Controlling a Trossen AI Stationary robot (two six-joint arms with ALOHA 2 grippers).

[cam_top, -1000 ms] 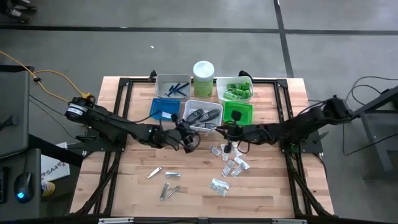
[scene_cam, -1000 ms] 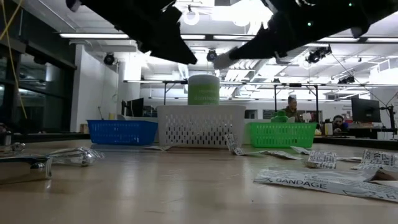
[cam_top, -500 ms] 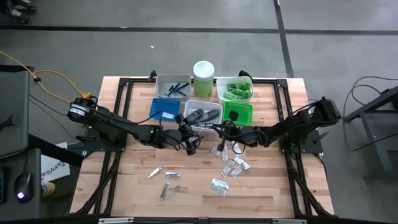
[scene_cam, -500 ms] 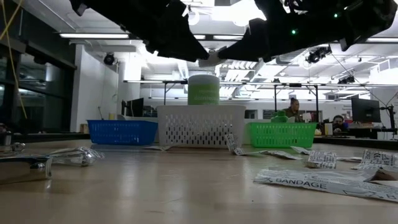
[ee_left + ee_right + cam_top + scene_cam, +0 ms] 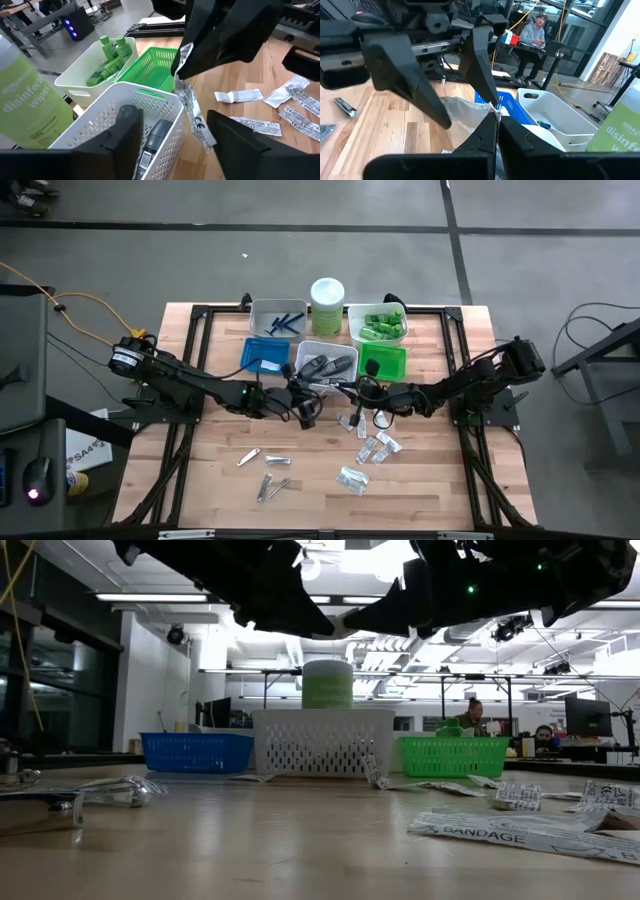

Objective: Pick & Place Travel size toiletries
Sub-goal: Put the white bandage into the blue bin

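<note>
My right gripper is shut on a clear packet just in front of the white perforated basket, which holds dark grey oval cases. My left gripper is open and faces it. Its fingers stand on either side of the packet without touching it. More clear packets lie flat on the table. Silver clippers lie nearer the front edge. Green tubes sit in a white tray, and blue razors in a grey tray. My right gripper pinches the clear packet by one end between the two shut fingers. It reaches in from the table's right. The packet sticks out from the fingertips toward the left gripper, clear of the table.
A blue tray and a green basket flank the white basket. The pale-green canister stands behind it. Bare wood lies at the table's front and left. People sit at desks beyond the table.
My right gripper has moved slightly toward the table's left with the packet, closing on the left gripper. The left gripper has stayed nearly still.
</note>
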